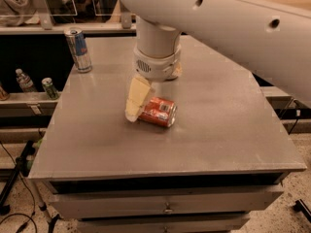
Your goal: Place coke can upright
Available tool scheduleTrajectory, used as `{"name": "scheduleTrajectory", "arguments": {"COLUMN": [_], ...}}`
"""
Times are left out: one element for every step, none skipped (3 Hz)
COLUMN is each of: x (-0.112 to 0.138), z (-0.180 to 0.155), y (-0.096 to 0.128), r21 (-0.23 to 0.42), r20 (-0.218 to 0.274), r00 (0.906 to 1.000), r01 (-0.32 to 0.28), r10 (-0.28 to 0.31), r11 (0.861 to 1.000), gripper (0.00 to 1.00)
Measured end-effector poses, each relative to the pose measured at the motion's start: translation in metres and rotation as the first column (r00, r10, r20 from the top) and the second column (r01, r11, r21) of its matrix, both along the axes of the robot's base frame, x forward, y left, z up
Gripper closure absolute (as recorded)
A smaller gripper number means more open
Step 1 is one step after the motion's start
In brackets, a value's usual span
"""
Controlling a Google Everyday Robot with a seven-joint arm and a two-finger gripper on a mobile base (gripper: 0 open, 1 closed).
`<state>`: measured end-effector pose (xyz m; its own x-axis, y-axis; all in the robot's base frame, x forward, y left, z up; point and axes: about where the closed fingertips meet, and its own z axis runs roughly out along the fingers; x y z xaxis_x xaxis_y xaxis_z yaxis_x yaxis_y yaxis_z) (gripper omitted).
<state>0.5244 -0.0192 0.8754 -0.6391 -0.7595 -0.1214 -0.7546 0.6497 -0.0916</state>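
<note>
The coke can [158, 112] lies on its side near the middle of the grey table [218, 130], red-orange with white markings, its long axis running left to right. My gripper [137, 102] hangs from the white wrist [156, 57] and reaches down to the can's left end, touching or almost touching it. The can's left end is hidden behind the cream-coloured gripper.
A slim blue-and-silver can [77, 50] stands upright at the table's back left corner. A bottle [23, 80] and a green can [49, 88] stand on a lower shelf to the left. My white arm [233, 28] spans the upper right. Drawers run below the table's front edge.
</note>
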Motion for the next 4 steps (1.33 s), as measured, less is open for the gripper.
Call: {"name": "scheduleTrajectory", "arguments": {"x": [-0.006, -0.009, -0.008, -0.005], "z": [-0.004, -0.012, -0.021, -0.027], "y": [0.007, 0.018, 0.029, 0.037], "r21": [-0.025, -0.034, -0.032, -0.027], "r20": [0.018, 0.031, 0.024, 0.013], "r00": [0.9998, 0.997, 0.9894, 0.9806], "r01": [-0.012, -0.07, -0.143, -0.195], "r10": [0.013, 0.071, 0.143, 0.196], "r11": [1.0, 0.997, 0.989, 0.98], "gripper": [0.0, 0.0, 0.0, 0.0]}}
